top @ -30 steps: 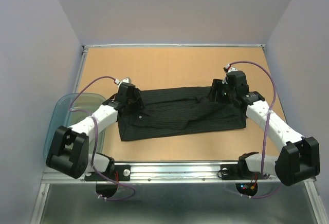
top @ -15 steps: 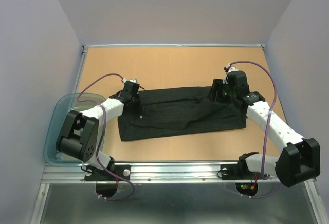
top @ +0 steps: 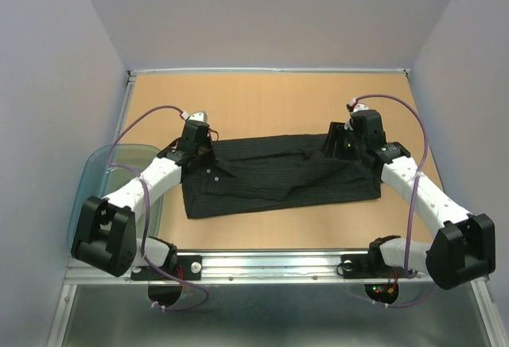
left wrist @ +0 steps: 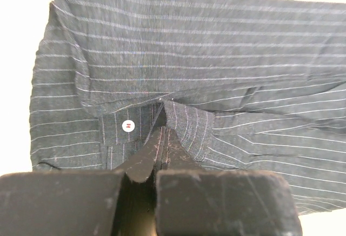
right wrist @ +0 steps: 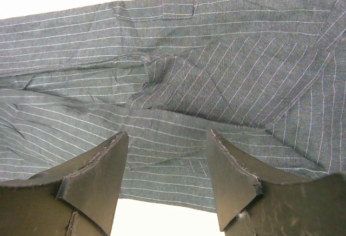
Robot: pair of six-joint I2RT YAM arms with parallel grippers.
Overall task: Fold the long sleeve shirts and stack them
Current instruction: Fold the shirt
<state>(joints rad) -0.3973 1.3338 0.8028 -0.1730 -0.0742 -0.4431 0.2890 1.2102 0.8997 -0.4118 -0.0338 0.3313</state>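
I cannot tell what the tub (top: 90, 173) at lower left holds. My left fingers (left wrist: 145, 163) pinch the black pinstriped shirt (top: 278, 178); right fingers (right wrist: 100, 172) gape.

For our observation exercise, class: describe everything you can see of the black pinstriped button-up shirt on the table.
The black pinstriped button-up shirt looks like thin woven cloth with faint pale stripes and a small white button. It lies folded into a long, wrinkled band, flat across the tan table, between both arms. The left gripper is shut on a small raised fold near its left end; the right gripper stands open over its right end.
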